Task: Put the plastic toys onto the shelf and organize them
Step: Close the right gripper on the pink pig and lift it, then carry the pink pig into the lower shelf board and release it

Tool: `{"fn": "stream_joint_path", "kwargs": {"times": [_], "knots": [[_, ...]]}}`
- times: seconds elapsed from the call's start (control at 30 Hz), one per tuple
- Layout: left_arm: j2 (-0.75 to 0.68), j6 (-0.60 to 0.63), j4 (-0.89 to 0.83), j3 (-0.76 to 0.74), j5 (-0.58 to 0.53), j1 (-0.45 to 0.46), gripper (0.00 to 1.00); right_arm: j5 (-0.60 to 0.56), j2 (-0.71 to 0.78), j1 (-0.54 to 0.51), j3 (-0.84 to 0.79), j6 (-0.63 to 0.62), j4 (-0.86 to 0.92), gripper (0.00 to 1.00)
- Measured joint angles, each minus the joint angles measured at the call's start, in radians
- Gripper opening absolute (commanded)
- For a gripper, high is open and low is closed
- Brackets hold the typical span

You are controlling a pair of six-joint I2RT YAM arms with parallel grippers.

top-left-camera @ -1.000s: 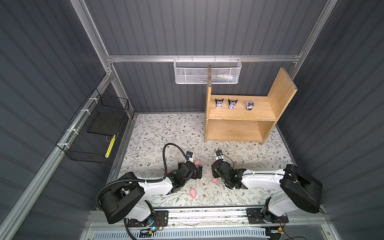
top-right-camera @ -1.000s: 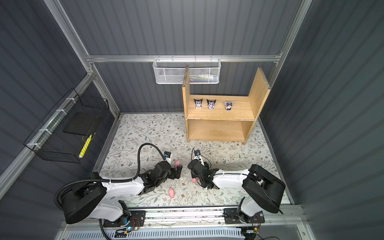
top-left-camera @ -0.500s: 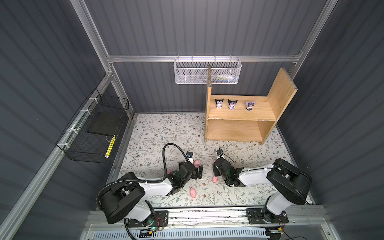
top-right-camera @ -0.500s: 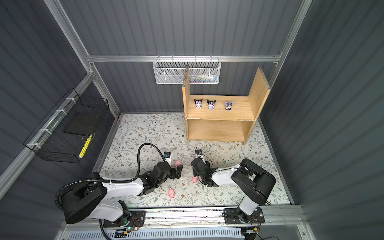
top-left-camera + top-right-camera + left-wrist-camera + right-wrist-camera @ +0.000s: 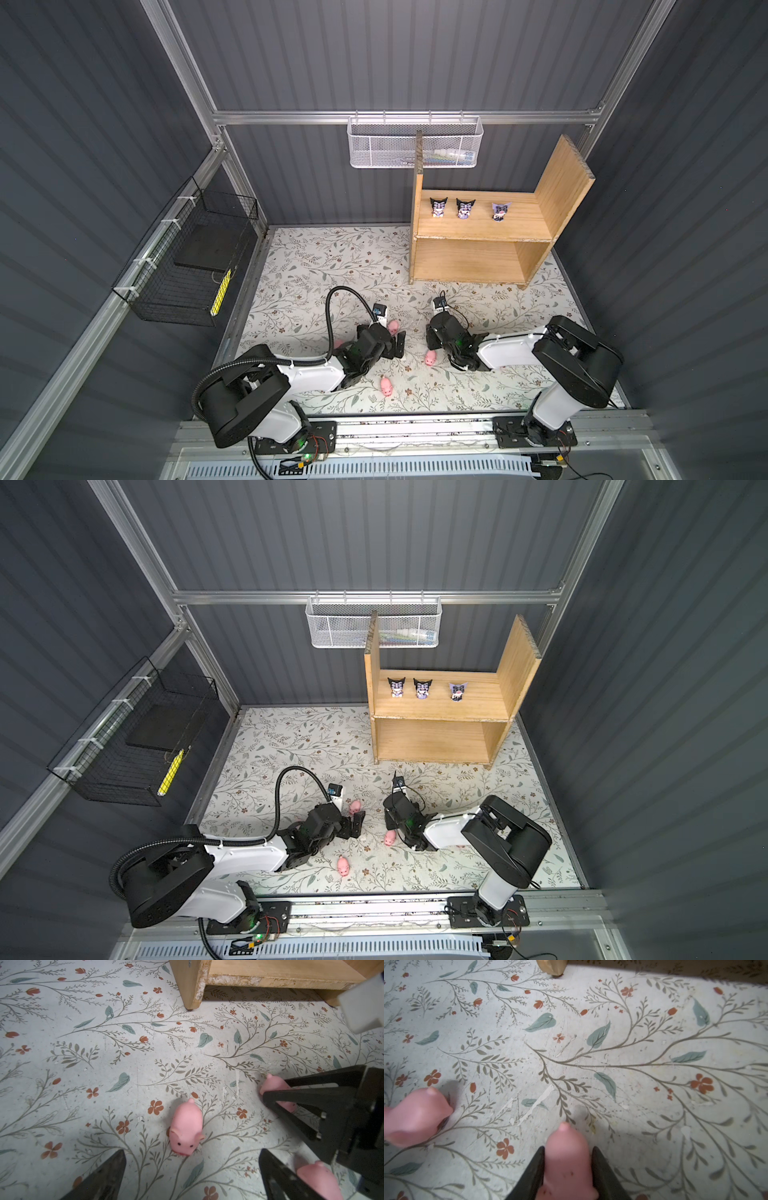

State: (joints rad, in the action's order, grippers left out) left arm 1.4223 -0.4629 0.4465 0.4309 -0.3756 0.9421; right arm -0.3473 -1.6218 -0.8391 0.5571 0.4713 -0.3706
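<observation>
My right fingers [image 5: 533,1178] are pressed against both flanks of a pink pig [image 5: 568,1159], pinching it over the floral counter [image 5: 633,1064]; I cannot tell whether it is lifted. A second pig [image 5: 415,1115] lies near these fingers, off to one side, not touching them. My left fingers [image 5: 108,1176] are spread wide. A third pig [image 5: 186,1128] stands just ahead of their tips, centred on the gap, snout toward them, touching neither. The wooden shelf [image 5: 478,224] stands well beyond both pairs of fingers; three horned-hood figurines [image 5: 464,208] occupy its upper level.
</observation>
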Motion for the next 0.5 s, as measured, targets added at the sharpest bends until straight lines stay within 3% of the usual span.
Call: {"fn": "stream_joint_path", "kwargs": {"times": [0.2, 0.5], "knots": [[-0.033, 0.0, -0.008, 0.0, -0.004, 0.0, 1.0, -0.015, 0.092, 0.0, 0.051, -0.013, 0.082, 0.28], [-0.094, 0.005, -0.016, -0.004, -0.011, 0.0, 0.99, -0.037, 0.045, 0.065, 0.222, -0.064, 0.113, 0.28]]}}
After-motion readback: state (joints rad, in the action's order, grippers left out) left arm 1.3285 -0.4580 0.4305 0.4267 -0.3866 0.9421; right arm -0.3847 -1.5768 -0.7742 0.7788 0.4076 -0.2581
